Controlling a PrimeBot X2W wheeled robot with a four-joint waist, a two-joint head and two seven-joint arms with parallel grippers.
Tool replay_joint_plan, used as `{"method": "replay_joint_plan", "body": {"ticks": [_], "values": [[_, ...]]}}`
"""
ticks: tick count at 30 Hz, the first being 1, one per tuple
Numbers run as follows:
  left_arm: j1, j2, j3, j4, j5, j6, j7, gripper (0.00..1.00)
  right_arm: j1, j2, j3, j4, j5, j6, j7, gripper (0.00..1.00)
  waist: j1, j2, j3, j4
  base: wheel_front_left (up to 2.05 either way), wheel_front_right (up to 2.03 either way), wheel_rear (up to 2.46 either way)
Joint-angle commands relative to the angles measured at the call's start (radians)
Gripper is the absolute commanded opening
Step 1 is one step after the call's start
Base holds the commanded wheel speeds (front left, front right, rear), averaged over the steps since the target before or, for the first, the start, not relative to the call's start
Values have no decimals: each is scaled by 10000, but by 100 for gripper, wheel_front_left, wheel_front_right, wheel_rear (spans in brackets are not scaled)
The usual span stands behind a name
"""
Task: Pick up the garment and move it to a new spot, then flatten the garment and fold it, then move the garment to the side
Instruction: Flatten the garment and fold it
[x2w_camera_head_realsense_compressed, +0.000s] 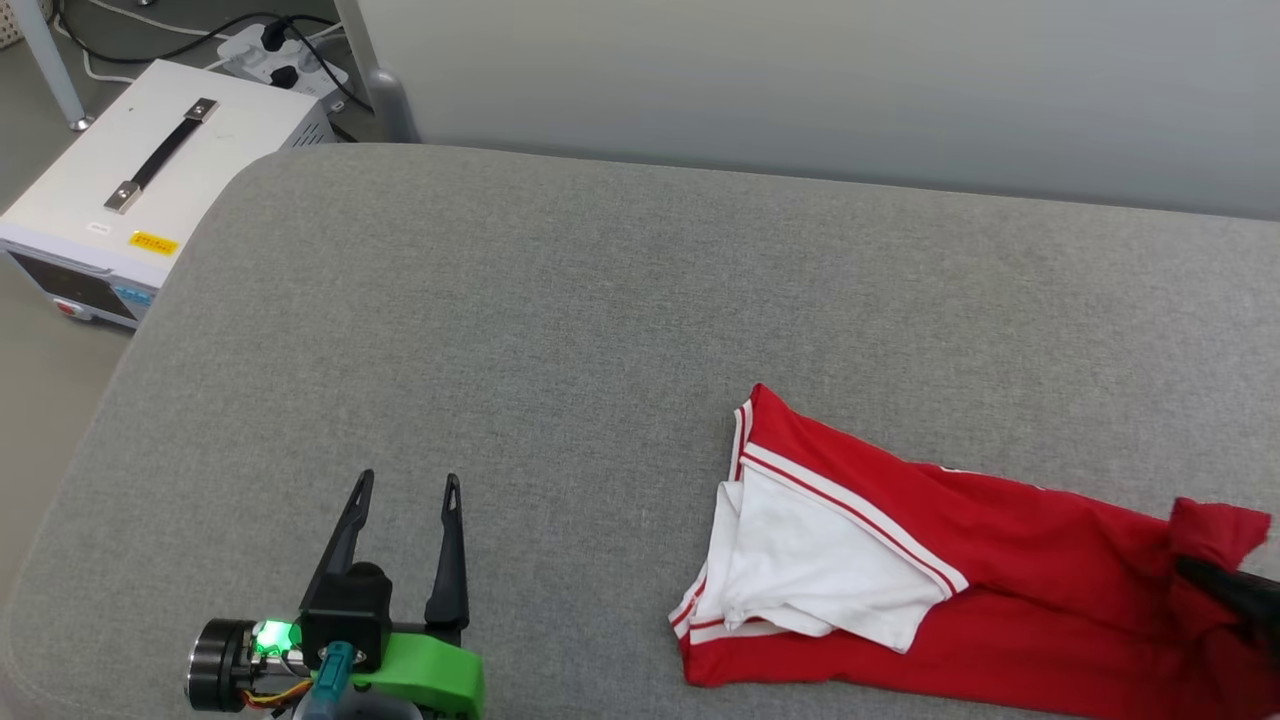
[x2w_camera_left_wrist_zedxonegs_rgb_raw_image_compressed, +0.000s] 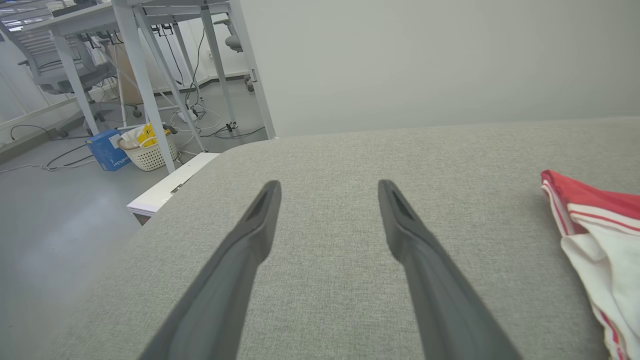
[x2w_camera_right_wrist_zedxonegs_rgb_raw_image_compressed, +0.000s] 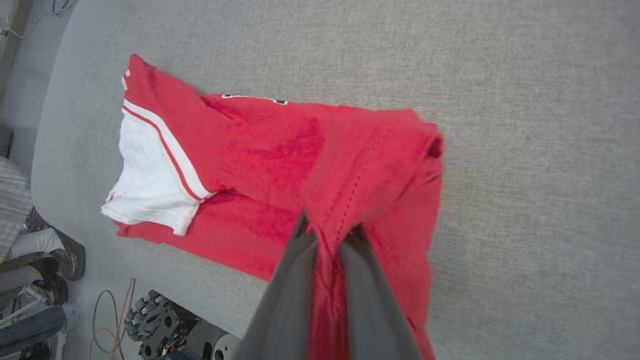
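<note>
You have the grey worktop (x2w_camera_head_realsense_compressed: 560, 300) spanning the head view. The garment (x2w_camera_head_realsense_compressed: 1000, 560) lies rumpled on its right part near the front edge, with a white sleeve (x2w_camera_head_realsense_compressed: 800, 560) turned toward the middle. Off the worktop's far left corner, a white box (x2w_camera_head_realsense_compressed: 130, 190) with a black handle sits on the floor. Your right gripper (x2w_camera_right_wrist_zedxonegs_rgb_raw_image_compressed: 330, 227) pinches a bunched red hem of the garment. Your left gripper (x2w_camera_head_realsense_compressed: 408, 480) is over bare worktop, fingers spread, well apart from the garment.

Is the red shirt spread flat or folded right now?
Folded, not flat: the garment lies doubled, white sleeve on top, one end pinched by the right gripper.
</note>
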Motion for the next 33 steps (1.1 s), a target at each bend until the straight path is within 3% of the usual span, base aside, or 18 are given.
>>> {"method": "replay_joint_plan", "body": {"ticks": [1,7,18,24,33], "values": [[54,-67,-11,-4,85,-45,-59,100,-66,170,79,-289,5,-7,96,0,0,-1,80,44,0,0,0],[-157,-139,-88,10,111,-58,-59,100,-1235,1255,902,-806,-779,-7,716,0,0,-1,341,121,0,0,0],[-531,-259,-190,95,115,-65,-59,100,-3662,3162,3160,56,-2283,-7,1297,0,0,-1,780,321,0,0,0],[-732,-311,-227,135,120,-56,-59,100,-4661,4025,3987,1212,-2839,-7,853,0,0,-1,1001,390,0,0,0],[-930,-379,-311,233,131,-27,-59,100,-5245,4652,4645,3336,-3652,-7,-492,0,0,-1,1165,446,0,0,0]]}}
